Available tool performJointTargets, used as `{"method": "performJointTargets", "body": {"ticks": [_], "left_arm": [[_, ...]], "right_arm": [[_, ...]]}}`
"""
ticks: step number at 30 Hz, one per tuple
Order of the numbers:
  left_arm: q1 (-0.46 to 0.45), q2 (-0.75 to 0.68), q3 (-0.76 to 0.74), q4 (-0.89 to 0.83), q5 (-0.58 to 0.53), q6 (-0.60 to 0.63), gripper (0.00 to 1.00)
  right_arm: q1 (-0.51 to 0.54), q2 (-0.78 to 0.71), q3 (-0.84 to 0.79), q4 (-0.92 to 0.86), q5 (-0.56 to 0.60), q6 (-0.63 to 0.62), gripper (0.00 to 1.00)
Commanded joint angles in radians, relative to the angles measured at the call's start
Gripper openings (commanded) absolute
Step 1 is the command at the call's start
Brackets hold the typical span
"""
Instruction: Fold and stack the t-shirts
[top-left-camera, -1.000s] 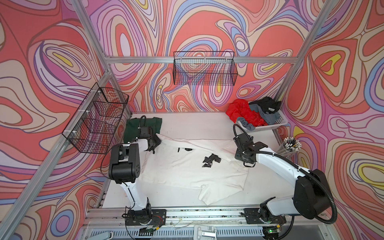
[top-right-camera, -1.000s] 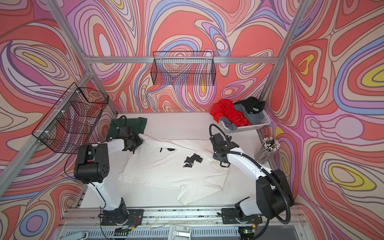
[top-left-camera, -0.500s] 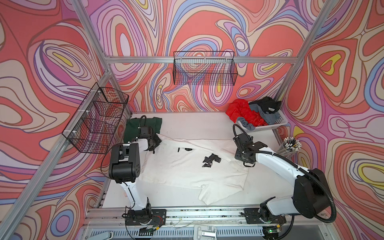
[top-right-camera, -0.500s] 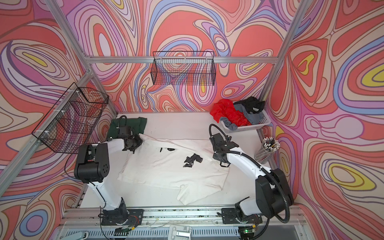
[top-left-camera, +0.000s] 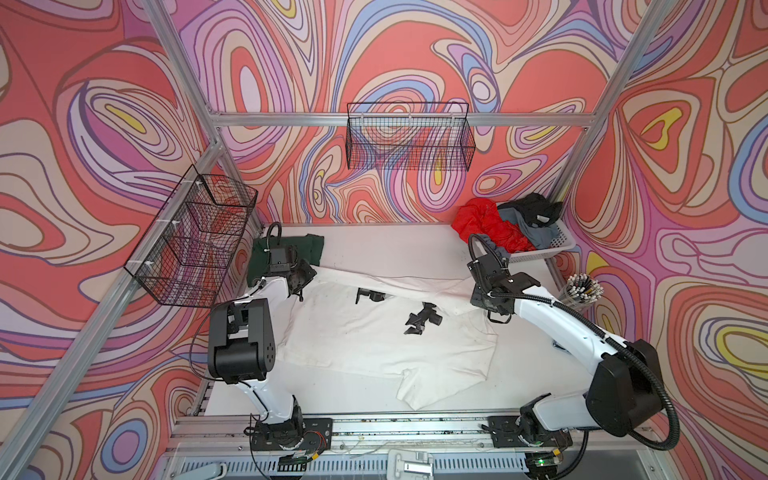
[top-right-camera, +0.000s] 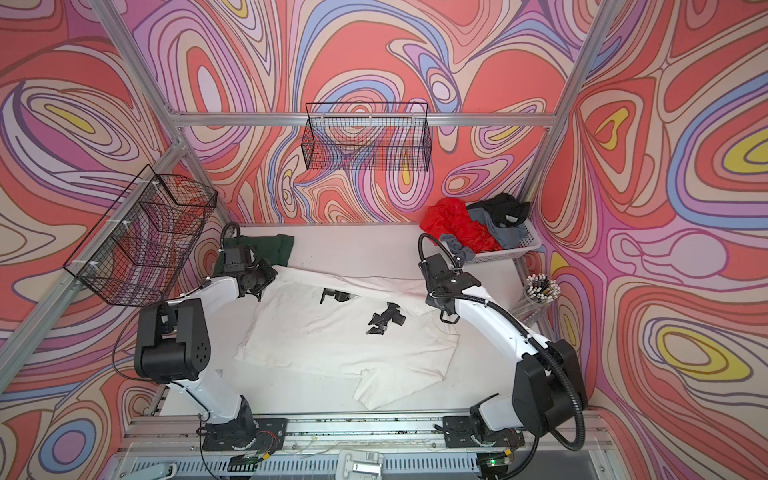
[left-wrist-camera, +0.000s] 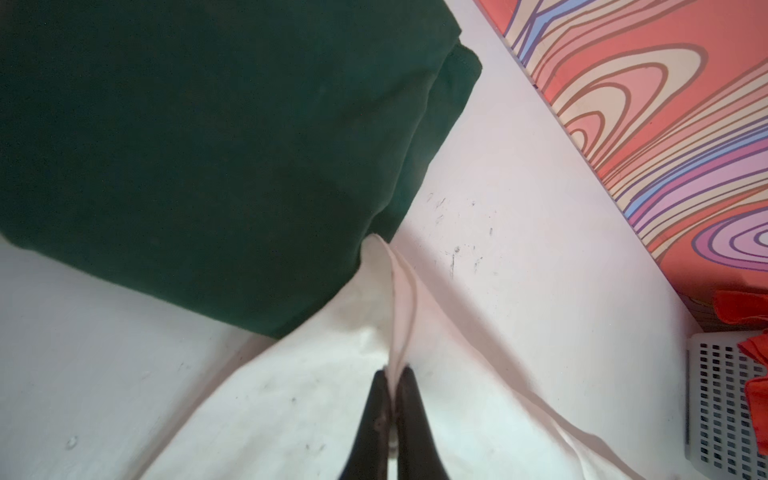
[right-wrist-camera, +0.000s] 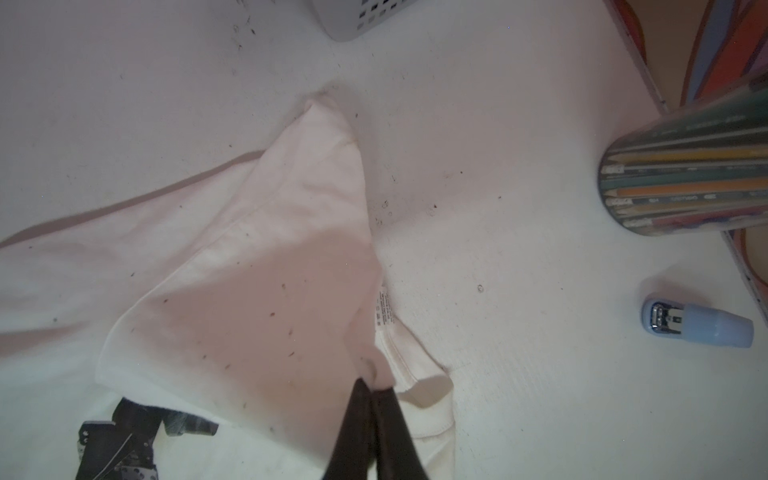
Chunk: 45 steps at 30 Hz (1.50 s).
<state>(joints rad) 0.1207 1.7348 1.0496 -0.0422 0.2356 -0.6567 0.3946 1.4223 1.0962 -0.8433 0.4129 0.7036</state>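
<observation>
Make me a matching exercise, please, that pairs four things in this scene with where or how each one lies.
Things
1. white t-shirt
2. dark green t-shirt
3. red t-shirt
4. cup of pencils

Places or states
A. folded, at the far left corner of the table
B. upright by the table's right edge
C. bunched in the white basket
D. spread out, pinched by the left pincer and the right pincer

Pairs: 1-D, 2-A, 3-C, 4-B

The left fingers (left-wrist-camera: 374, 411) have pinched shut on an edge of the white cotton t-shirt (left-wrist-camera: 291, 415), just beside the folded dark green t-shirt (left-wrist-camera: 208, 145).
</observation>
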Motion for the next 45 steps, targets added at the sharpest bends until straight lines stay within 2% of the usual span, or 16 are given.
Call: {"method": "performJointTargets", "body": {"ticks": [1,6,13,25,31,36,37,39,41,43,45], "left_arm": [[0.022,-0.027,0.004,-0.018,0.022,-0.015,0.00],[0.036,-0.064,-0.019,-0.025,0.022,-0.018,0.00],[0.036,-0.119,-0.080,-0.025,0.011,-0.019,0.00],[0.041,-0.043,-0.105,-0.031,-0.024,-0.012,0.00],[0.043,-0.009,-0.117,-0.015,-0.005,-0.038,0.00],[0.042,-0.034,-0.146,-0.018,-0.049,-0.042,0.00],[0.043,-0.039,-0.147,-0.023,-0.056,-0.038,0.00],[0.043,-0.051,-0.148,-0.039,-0.069,-0.029,0.03],[0.043,-0.069,-0.148,-0.055,-0.079,-0.014,0.23],[0.043,-0.102,-0.150,-0.066,-0.096,0.008,0.32],[0.042,-0.149,-0.160,-0.069,-0.122,0.030,0.41]], "right_arm": [[0.003,-0.014,0.029,-0.052,0.035,-0.007,0.00],[0.004,-0.035,0.037,-0.099,0.046,-0.002,0.00],[0.003,-0.096,-0.041,-0.124,-0.012,0.043,0.00],[0.006,-0.149,-0.254,-0.016,-0.191,0.093,0.00],[0.005,-0.136,-0.265,-0.011,-0.213,0.080,0.00],[0.005,-0.111,-0.306,0.040,-0.290,0.063,0.00],[0.006,-0.101,-0.305,0.042,-0.298,0.054,0.04],[0.004,-0.093,-0.291,0.036,-0.291,0.041,0.30],[0.004,-0.103,-0.259,0.032,-0.273,0.030,0.50],[0.003,-0.111,-0.214,0.039,-0.252,0.011,0.60],[-0.010,-0.091,-0.144,0.033,-0.205,-0.016,0.64]]}}
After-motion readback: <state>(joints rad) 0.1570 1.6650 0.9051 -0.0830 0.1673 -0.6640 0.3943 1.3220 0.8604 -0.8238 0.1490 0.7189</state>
